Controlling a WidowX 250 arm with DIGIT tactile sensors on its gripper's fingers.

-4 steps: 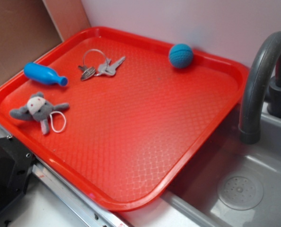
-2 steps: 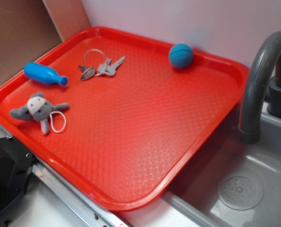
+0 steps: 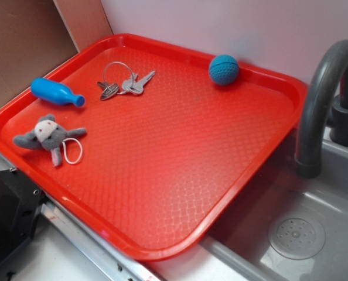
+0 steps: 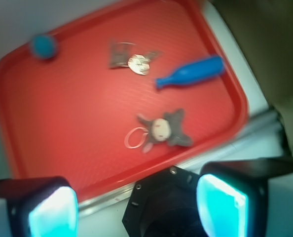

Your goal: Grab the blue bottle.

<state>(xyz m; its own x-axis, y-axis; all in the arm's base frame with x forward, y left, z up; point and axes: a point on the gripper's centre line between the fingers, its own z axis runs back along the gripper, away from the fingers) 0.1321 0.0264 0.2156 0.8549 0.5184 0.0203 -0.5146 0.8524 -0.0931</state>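
Note:
The blue bottle (image 3: 55,92) lies on its side at the left edge of the red tray (image 3: 262,170), neck pointing right. In the wrist view the blue bottle (image 4: 191,72) lies at the upper right, neck to the left. My gripper (image 4: 136,207) hangs high above the tray's near edge, well away from the bottle. Its two cyan pads (image 4: 220,207) stand wide apart with nothing between them. In the exterior view the gripper is out of sight.
On the tray lie a bunch of keys (image 3: 122,82), a grey plush animal (image 3: 48,136) with a white loop, and a teal textured ball (image 3: 224,69). A grey sink (image 3: 314,234) with a dark faucet (image 3: 323,99) lies to the right. A black base (image 4: 166,207) sits below my gripper.
Nothing on the tray has moved. The exterior picture has shifted very slightly, and a small dark shape has appeared at its top left corner.

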